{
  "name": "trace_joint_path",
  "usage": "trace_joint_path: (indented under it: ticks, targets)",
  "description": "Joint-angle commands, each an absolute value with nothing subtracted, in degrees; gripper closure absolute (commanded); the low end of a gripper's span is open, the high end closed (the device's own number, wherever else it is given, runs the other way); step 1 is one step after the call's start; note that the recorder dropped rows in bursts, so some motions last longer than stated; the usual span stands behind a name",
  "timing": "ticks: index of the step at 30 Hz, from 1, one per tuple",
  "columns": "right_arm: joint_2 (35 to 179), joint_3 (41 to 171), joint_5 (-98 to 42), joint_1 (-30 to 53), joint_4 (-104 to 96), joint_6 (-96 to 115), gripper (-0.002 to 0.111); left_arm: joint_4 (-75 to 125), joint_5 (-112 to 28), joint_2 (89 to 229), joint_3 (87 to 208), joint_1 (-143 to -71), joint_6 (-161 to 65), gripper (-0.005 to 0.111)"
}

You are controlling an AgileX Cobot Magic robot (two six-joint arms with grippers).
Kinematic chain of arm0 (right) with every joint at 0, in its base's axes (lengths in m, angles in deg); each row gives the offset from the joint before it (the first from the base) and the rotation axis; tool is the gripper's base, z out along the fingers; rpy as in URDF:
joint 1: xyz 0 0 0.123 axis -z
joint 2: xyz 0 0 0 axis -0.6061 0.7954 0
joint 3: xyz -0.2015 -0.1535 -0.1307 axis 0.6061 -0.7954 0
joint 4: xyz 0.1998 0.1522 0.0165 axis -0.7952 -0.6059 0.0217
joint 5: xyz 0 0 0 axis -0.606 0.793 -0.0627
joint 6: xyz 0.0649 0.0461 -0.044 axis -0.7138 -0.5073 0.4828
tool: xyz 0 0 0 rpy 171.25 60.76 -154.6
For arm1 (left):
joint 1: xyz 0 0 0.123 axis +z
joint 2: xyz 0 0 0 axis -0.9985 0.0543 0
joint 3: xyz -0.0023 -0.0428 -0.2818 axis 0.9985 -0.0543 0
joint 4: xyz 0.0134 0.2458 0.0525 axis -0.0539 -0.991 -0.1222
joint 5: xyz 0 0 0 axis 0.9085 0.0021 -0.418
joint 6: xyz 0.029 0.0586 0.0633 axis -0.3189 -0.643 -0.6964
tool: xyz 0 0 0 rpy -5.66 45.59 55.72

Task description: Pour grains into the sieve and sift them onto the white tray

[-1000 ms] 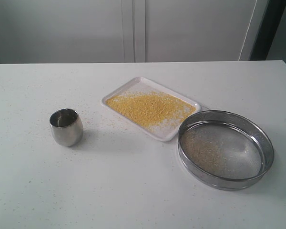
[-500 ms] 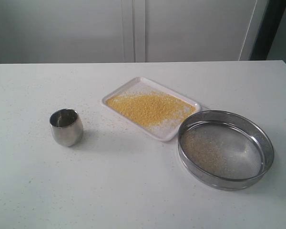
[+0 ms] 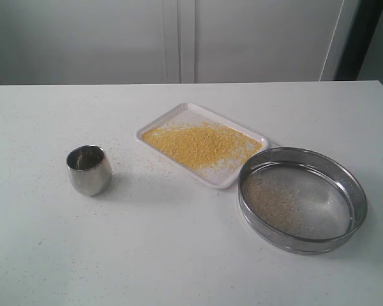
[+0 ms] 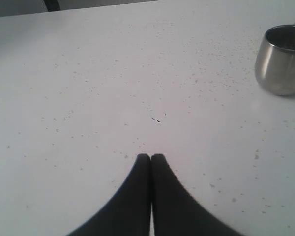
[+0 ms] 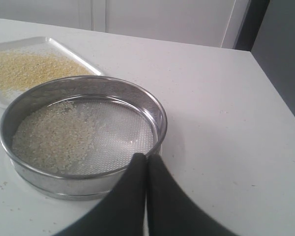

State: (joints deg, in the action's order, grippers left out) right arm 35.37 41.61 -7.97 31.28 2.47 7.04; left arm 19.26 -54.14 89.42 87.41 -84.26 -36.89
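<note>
Fingers [image 4: 137,182] of left gripper [image 4: 150,156] pressed together, nothing between them, tips over bare table [image 3: 179,255] with cup [image 4: 280,64] well off to one side. Right gripper [image 5: 147,156] same: tips together, empty, lined up with near rim of sieve [image 5: 64,182] in right wrist view; cannot tell if touching it. White table fills most of exterior view, pale cabinet doors [image 3: 179,38] behind its far edge. Sieve sits flat on table at right front, round steel ring, mesh [image 5: 123,132] bottom, thin patch of pale bits [image 5: 54,135] on the side of the mesh nearer the cup, rest of mesh bare. Tray [image 3: 182,116] lies at table centre, turned at an angle, its near right corner just beside sieve's far left rim; whether they touch cannot be told. Grains [image 3: 201,143] spread as a loose yellow layer across most of tray, far corner white and bare. Cup stands upright at left, well apart from tray and sieve, steel, rounded, contents cannot be made out. Stray specks [image 3: 137,159] dot table between cup and tray.
</note>
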Motion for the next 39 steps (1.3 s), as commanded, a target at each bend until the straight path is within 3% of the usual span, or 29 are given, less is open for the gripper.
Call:
trace_joint_path:
  ticks: [1, 39]
  targets:
    - [35.1, 41.3, -8.4, 31.0, 2.5, 6.3, 0.108, 19.4, -54.0, 89.1, 87.1, -84.1, -43.2, 0.107]
    - [35.1, 41.3, -8.4, 31.0, 2.5, 6.3, 0.108, 21.3, -57.4, 89.1, 87.1, -84.1, -39.4, 0.107]
